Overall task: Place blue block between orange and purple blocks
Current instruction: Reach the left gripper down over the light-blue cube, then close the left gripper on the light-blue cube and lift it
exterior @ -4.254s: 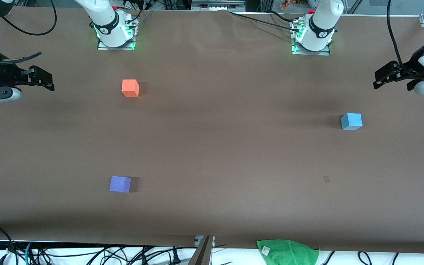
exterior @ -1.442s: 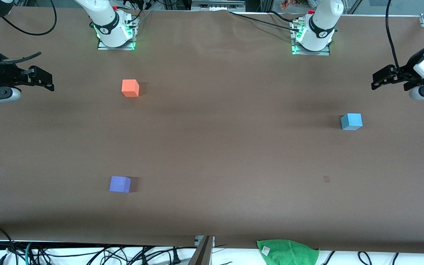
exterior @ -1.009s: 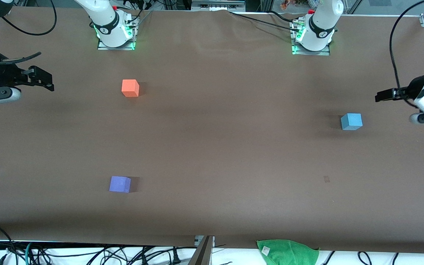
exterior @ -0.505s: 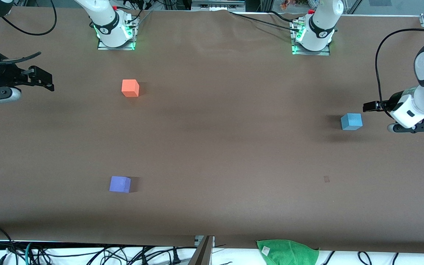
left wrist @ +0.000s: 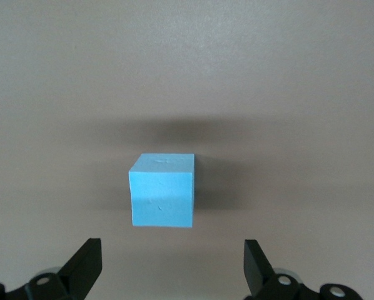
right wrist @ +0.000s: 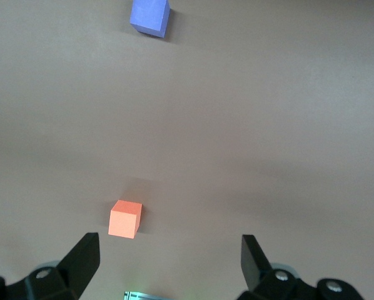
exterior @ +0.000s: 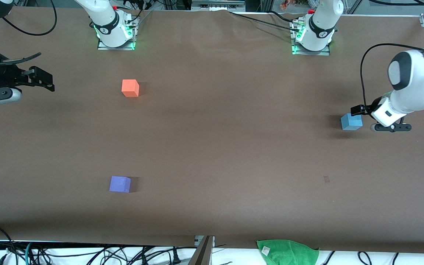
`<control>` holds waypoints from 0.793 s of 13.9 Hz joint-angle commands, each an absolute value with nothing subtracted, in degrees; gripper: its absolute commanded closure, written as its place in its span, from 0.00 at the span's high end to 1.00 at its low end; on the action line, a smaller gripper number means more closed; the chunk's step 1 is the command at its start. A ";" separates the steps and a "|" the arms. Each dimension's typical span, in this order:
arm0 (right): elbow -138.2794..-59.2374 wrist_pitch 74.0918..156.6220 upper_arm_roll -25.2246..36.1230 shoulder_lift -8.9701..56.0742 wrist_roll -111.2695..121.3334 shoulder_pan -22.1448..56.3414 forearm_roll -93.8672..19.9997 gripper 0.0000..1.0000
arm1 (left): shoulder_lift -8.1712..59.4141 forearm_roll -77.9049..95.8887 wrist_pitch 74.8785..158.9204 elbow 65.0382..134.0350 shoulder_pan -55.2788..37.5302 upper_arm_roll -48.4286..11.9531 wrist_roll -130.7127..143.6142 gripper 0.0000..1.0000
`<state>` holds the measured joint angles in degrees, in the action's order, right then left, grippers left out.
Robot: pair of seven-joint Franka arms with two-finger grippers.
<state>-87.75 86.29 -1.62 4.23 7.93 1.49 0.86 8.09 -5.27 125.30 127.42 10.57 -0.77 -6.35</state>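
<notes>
Left tool [left wrist: 171, 265]: fingers spread apart and clamped on nothing; it hangs just beside the small light sky-blue matte cube [exterior: 351, 122], at the left arm's end of the brown surface [exterior: 226, 147]. In the left wrist view the cube [left wrist: 162, 190] sits centred ahead of the gap between the two fingers, which I read as lining up for a grasp not yet made.

Why the wide stance: the fingers stand wider than the cube, so they could pass down either side of it without knocking it.

Right tool [right wrist: 166, 262]: fingers apart, holding nothing, waiting above the right arm's end of the surface, well apart from the sky-blue cube. Its wrist view looks down on the other two cubes.

Sky-blue cube, look: matte and crisp-edged, resting flat and upright, with faint marks on its faces and a soft shadow beside it.

Bright orange matte cube [exterior: 130, 88]: well apart from the sky-blue cube, toward the right arm's end, and farther from the front camera than it.

Violet-purple matte cube [exterior: 120, 184]: also toward the right arm's end, well apart from the sky-blue cube and nearer to the front camera.

Goal spot: the bare stretch between orange and purple cubes, a long carry from the sky-blue cube, by my judgement.
</notes>
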 commanded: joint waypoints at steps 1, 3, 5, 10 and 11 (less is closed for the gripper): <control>-86.57 86.04 -1.67 4.75 8.00 1.05 -0.09 1.00 | 7.03 -7.82 132.17 132.09 12.30 -1.05 -7.65 1.00; -86.57 86.04 -1.76 4.75 8.00 1.14 -0.18 1.00 | 9.48 -7.91 135.16 132.19 13.00 -1.05 -7.73 1.00; -86.57 86.04 -1.67 4.75 8.00 1.14 -0.18 1.00 | 11.68 -9.22 137.89 132.19 13.01 -1.14 -7.73 1.00; -86.57 86.04 -1.76 4.75 8.00 1.14 -0.53 1.00 | 15.11 -9.58 145.19 134.47 13.80 -1.05 -7.65 1.00; -86.57 86.04 -1.76 4.75 8.00 1.14 -0.44 1.00 | 15.47 -9.67 145.89 134.99 13.80 -1.05 -7.73 1.00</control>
<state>-87.75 86.29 -1.60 4.24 7.93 1.49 0.51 15.22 -8.35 143.74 133.69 13.05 -0.74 -6.94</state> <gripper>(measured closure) 0.000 0.000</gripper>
